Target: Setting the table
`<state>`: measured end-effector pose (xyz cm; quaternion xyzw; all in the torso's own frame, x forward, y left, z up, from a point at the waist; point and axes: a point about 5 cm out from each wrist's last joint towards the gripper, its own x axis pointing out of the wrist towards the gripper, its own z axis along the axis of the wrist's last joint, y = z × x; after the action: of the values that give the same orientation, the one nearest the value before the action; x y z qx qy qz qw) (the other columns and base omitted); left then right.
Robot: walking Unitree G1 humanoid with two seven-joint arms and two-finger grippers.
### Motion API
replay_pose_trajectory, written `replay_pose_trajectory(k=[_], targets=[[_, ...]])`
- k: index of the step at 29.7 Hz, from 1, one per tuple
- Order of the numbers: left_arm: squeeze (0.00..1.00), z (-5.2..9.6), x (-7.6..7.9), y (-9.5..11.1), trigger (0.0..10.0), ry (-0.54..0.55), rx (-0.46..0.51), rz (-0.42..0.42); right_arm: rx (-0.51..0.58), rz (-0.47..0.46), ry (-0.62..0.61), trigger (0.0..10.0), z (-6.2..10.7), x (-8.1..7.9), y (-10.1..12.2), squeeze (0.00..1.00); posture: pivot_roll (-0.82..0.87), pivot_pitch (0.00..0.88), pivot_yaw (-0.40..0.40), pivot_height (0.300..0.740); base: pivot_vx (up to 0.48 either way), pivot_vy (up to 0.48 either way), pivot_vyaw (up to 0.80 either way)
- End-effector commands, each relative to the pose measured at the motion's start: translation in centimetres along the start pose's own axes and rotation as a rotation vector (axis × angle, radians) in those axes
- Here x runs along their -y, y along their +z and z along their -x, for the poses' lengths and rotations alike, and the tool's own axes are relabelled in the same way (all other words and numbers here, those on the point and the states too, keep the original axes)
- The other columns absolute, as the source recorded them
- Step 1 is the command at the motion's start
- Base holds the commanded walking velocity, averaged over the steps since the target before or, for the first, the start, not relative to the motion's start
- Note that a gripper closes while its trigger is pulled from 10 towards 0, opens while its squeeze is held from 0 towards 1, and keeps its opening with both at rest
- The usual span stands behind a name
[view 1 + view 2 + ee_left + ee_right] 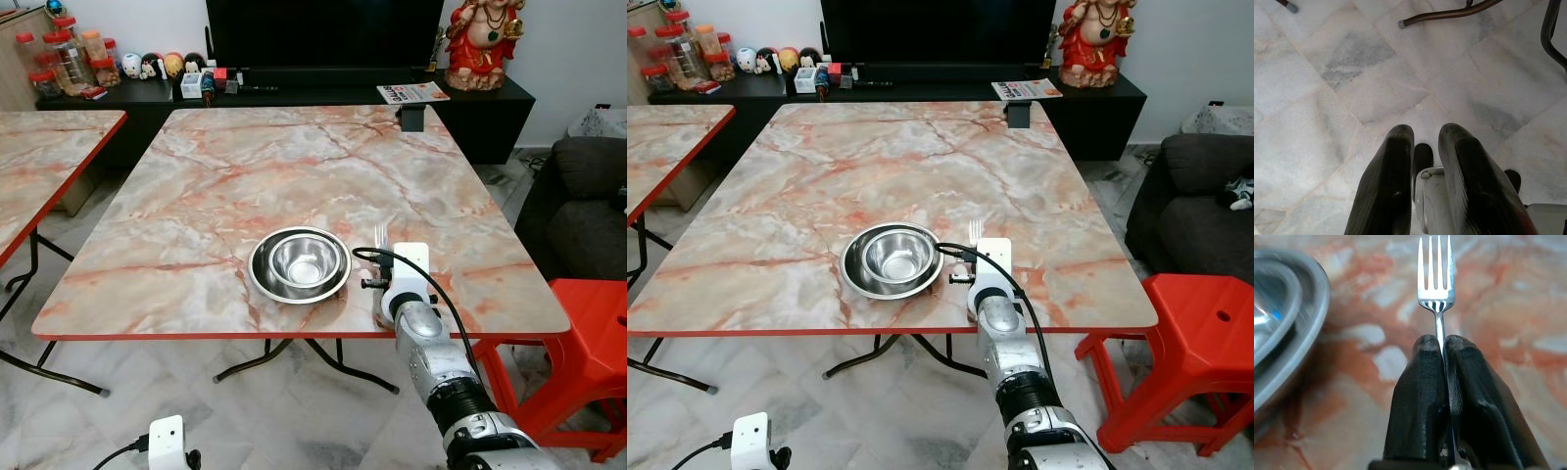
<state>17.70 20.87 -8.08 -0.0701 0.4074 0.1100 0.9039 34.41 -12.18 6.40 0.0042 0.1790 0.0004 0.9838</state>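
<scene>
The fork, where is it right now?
The fork is pinched between the fingers of the right gripper, held over the marble table near its front edge, just to the right of the steel bowls.

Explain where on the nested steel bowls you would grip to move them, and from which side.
Grip the outer rim of the wide, shallow stainless steel bowl, coming from above at its left side. The smaller steel bowl nests inside, and the right gripper, fingers shut on the silver fork, occupies the right side.
</scene>
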Motion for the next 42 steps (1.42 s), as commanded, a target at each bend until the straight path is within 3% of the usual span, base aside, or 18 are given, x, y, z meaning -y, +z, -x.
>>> replay_pose_trajectory(k=[1, 42], targets=[[0.00, 0.0, -0.4, -0.1, 10.0, 0.018, -0.010, -0.001, 0.011, -0.010, -0.006, 10.0, -0.3, 0.0, 0.8, 0.00, -0.04, 0.000, -0.004, 0.740, 0.000, 0.000, 0.00], [0.00, 0.2, -0.9, -0.6, 10.0, 0.040, -0.020, 0.011, -0.045, -0.017, 0.039, 10.0, -0.8, -0.3, -0.2, 0.00, -0.03, 0.000, -0.016, 0.740, 0.000, 0.000, 0.00]])
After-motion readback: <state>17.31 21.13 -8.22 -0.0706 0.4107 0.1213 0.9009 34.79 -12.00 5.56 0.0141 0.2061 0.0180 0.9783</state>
